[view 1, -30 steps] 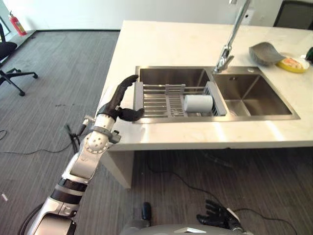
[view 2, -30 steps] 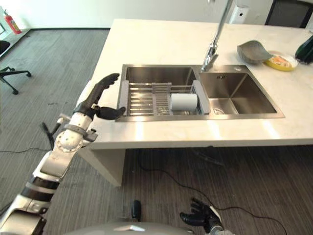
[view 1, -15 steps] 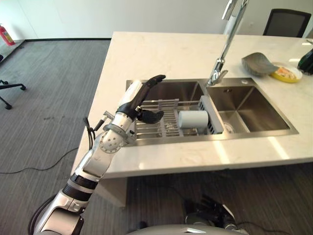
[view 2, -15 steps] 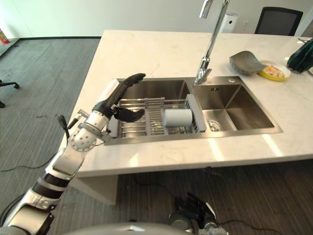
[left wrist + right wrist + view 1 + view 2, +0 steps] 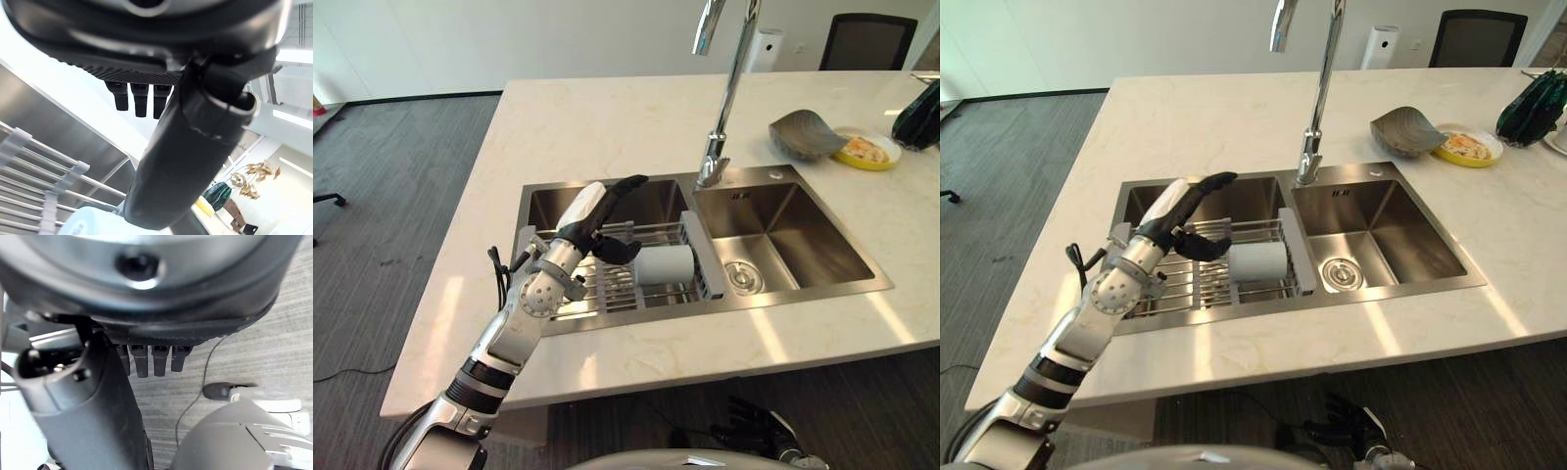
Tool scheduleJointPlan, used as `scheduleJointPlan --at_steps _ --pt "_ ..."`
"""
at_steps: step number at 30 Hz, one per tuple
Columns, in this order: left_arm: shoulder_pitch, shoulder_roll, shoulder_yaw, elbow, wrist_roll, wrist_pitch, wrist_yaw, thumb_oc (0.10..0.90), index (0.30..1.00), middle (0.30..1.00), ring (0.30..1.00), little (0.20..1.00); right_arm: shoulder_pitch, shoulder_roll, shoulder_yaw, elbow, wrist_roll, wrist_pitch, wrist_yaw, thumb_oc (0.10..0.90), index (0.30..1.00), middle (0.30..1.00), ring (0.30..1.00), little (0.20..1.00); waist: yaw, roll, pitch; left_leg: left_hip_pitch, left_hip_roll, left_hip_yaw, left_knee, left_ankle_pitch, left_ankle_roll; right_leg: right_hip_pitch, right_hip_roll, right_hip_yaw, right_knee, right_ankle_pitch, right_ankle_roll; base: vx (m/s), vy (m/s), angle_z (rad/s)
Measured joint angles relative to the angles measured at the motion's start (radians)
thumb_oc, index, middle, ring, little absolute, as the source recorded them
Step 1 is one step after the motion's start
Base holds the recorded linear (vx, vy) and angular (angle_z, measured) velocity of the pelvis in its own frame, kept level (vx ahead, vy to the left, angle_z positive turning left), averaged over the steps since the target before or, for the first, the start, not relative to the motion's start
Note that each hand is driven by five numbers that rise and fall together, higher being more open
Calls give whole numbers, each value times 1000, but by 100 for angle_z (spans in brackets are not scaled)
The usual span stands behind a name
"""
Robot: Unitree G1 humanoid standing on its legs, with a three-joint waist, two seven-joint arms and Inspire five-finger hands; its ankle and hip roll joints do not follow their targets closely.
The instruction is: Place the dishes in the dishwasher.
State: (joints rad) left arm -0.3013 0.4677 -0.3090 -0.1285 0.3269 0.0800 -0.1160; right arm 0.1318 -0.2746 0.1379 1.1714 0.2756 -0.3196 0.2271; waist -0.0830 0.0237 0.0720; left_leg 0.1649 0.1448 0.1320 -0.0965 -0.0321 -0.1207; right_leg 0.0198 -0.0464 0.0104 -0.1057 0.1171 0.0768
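Observation:
A pale cup (image 5: 664, 264) lies on its side on the grey wire drying rack (image 5: 607, 286) that spans the left sink basin (image 5: 548, 204). My left hand (image 5: 595, 225) hovers open just above the rack, its fingers straight and its thumb pointing at the cup's left end, a short gap away. In the left wrist view the cup (image 5: 93, 224) shows past the thumb, with rack bars (image 5: 29, 171) beside it. My right hand (image 5: 749, 429) hangs low below the counter's front edge, open with relaxed fingers.
A tall tap (image 5: 722, 108) stands behind the two basins; the right basin (image 5: 783, 240) holds a drain. At the counter's far right sit a grey bowl (image 5: 805, 133) and a yellow plate (image 5: 866, 150) with food. A black chair (image 5: 858, 39) stands behind the counter.
The camera has come closer and shifted. My left hand has moved right along the rack, nearer the cup. The right hand stays low.

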Motion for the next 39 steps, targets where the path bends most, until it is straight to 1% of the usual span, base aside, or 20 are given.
scheduleJointPlan --at_steps 2,3,4,6,8,11,12,15,24,29,32,33,35,39 --pt "2 -1 -3 -6 1 3 -19 800 900 900 900 900 2 1 0 6 0 1 2 800 900 900 900 900 6 2 1 -3 -4 -3 -1 1 2 -1 -3 -1 0 1 0 -4 -26 7" --pt "2 9 -23 -10 24 18 -49 800 900 900 900 900 13 1 -18 12 2 -4 3 800 900 900 900 900 19 10 2 -11 -6 -6 -1 0 -4 -3 -7 -2 0 0 -1 0 0 0" --pt "2 9 -23 -10 24 18 -49 800 900 900 900 900 13 1 -18 12 2 -4 3 800 900 900 900 900 19 10 2 -11 -6 -6 -1 0 -4 -3 -7 -2 0 0 -1 0 0 0" --pt "13 9 -42 -43 46 32 -84 800 900 900 900 900 12 1 -31 18 2 -9 4 800 900 900 900 900 22 15 3 -17 -9 -9 -1 3 -6 -9 -10 -4 0 0 -1 4 -21 4" --pt "34 -2 -64 -67 77 35 -98 800 900 900 900 900 18 4 -38 18 3 -13 3 800 900 900 900 900 22 17 2 -15 -11 -9 -1 10 4 -11 -11 -4 0 4 -3 0 0 0" --pt "45 -15 -99 -64 84 47 -110 800 900 900 900 900 13 4 -36 15 3 -16 3 800 900 900 900 900 18 19 3 -17 -13 -7 -1 11 7 -17 -12 -1 0 15 -4 -21 -9 -3" --pt "46 -23 -124 -61 100 53 -118 800 900 900 900 900 13 4 -35 14 4 -17 3 800 900 900 900 900 17 21 6 -18 -14 -6 1 11 7 -18 -12 -1 0 17 -5 -1 -11 -3" --pt "45 -33 -140 -55 110 59 -127 800 900 900 900 900 12 4 -31 9 4 -18 3 800 900 900 900 900 10 22 6 -12 -14 -2 4 11 7 -14 -11 1 1 17 -6 0 -7 -3" --pt "2 -74 -150 89 132 65 -102 800 900 900 900 900 11 4 -33 13 4 -18 3 800 900 900 900 900 -11 33 4 3 -12 0 -1 10 6 1 -10 3 0 10 -4 4 -5 -1" --pt "-8 -121 -150 134 153 97 -82 800 900 900 900 900 11 5 -35 13 4 -17 3 800 900 900 900 900 -16 37 2 6 -13 0 -1 11 7 3 -10 6 0 14 -1 0 0 0" --pt "-63 -161 -158 273 155 122 -65 800 900 900 900 900 4 7 -31 17 3 -15 2 800 900 900 900 900 -25 36 2 19 -13 0 -1 10 8 17 -10 6 0 16 -5 0 0 0" --pt "-79 -166 -158 313 157 143 -63 800 900 900 900 900 -3 7 -28 19 3 -13 2 800 900 900 900 900 -29 36 2 22 -13 3 -1 9 8 18 -10 7 0 16 -6 0 -9 -5" --pt "-80 -163 -158 324 164 162 -61 800 900 900 900 900 -5 9 -28 17 3 -12 3 800 900 900 900 900 -41 36 2 22 -13 6 -1 9 8 16 -9 11 0 16 -6 1 -14 -6" --pt "-82 -170 -167 338 188 169 -55 800 900 900 900 900 -3 9 -28 18 3 -12 2 800 900 900 900 900 -40 35 1 27 -13 16 -1 8 9 17 -9 17 0 16 -5 0 -13 -5"
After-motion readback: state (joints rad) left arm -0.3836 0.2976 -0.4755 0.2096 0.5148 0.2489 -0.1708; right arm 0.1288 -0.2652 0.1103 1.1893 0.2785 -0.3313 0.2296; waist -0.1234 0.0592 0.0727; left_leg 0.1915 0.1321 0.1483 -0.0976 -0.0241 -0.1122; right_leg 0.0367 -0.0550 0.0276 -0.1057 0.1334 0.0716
